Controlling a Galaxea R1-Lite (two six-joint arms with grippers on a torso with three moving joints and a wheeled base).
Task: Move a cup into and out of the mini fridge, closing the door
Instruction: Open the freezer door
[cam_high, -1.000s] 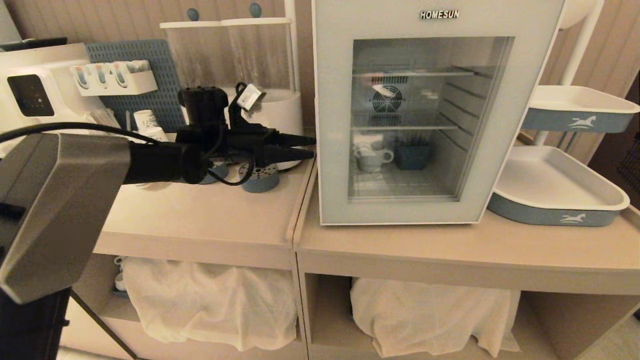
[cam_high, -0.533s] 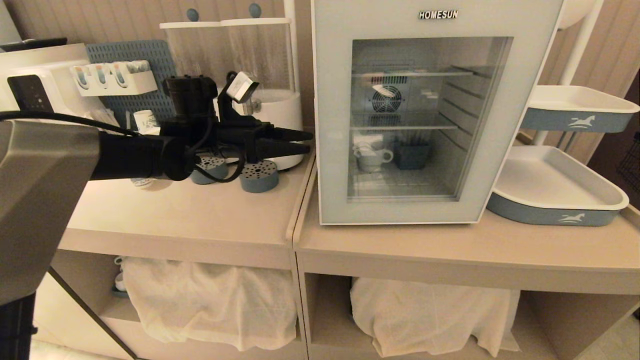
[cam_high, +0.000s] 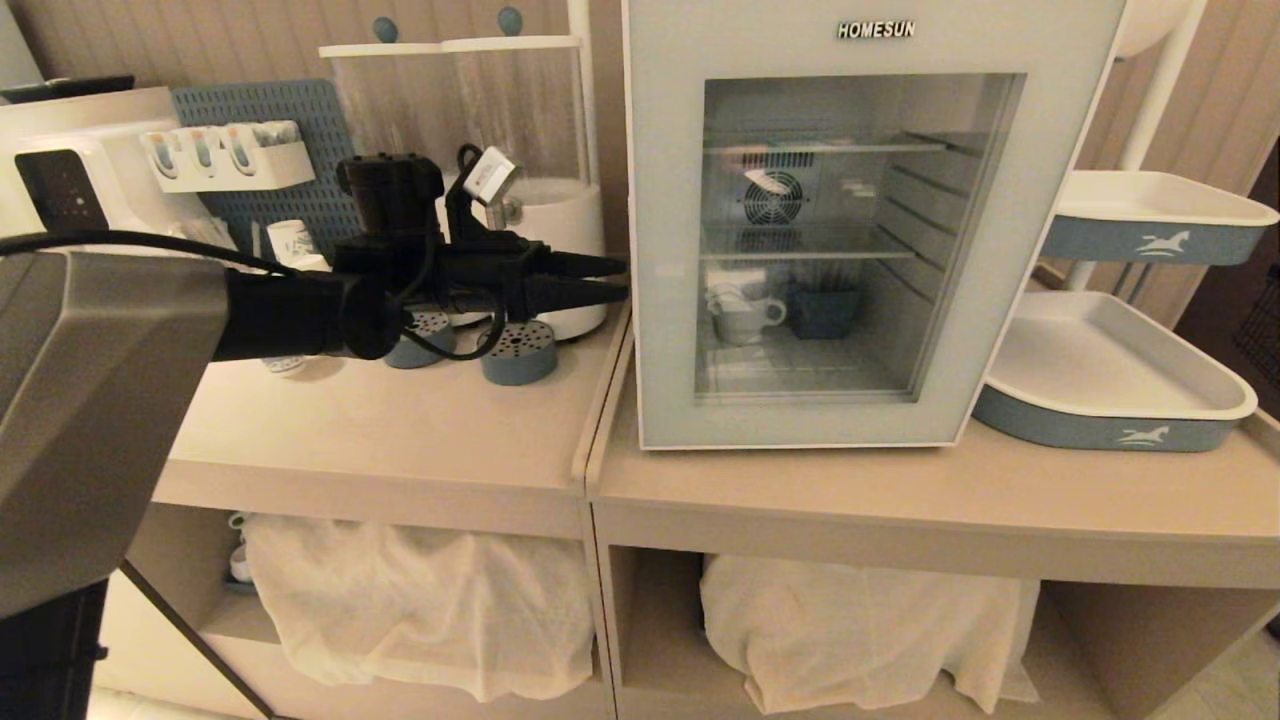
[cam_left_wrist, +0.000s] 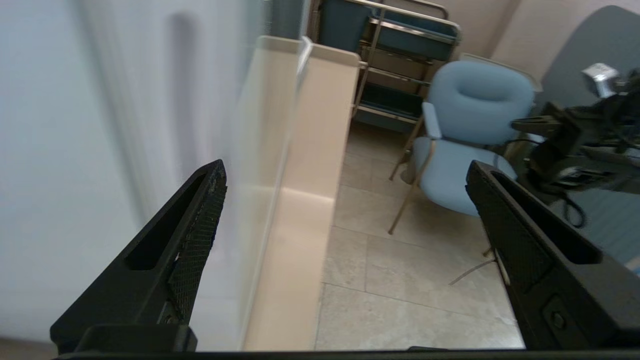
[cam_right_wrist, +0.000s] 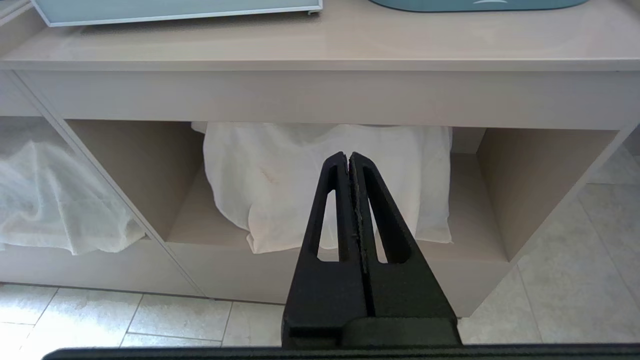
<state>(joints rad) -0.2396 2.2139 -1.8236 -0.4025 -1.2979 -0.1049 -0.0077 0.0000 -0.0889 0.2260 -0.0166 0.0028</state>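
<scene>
Left claw (cam_high: 618, 279) wide and empty, level, tips at the fridge's (cam_high: 870, 230) left edge just beside the shut door (cam_high: 665, 250); to do it well, likely hook that door edge squarely and swing it out without shoving the fridge. Right claw (cam_right_wrist: 350, 165) pinched closed, parked low before the tabletop (cam_right_wrist: 320, 45). Cup (cam_high: 745, 315) sits inside on the fridge's bottom level, beside a blue tub (cam_high: 825, 310).

Beige ribbed wall panelling (cam_high: 150, 40) behind. Two pale counter units (cam_high: 400, 440) abut, open cubbies below hold crumpled white cloths (cam_high: 860, 630). Pale stone floor tiles (cam_left_wrist: 400, 300). Blue padded chair (cam_left_wrist: 470, 125) on thin metal legs stands near a metal rack (cam_left_wrist: 395, 60). Lighting warm, dim.
</scene>
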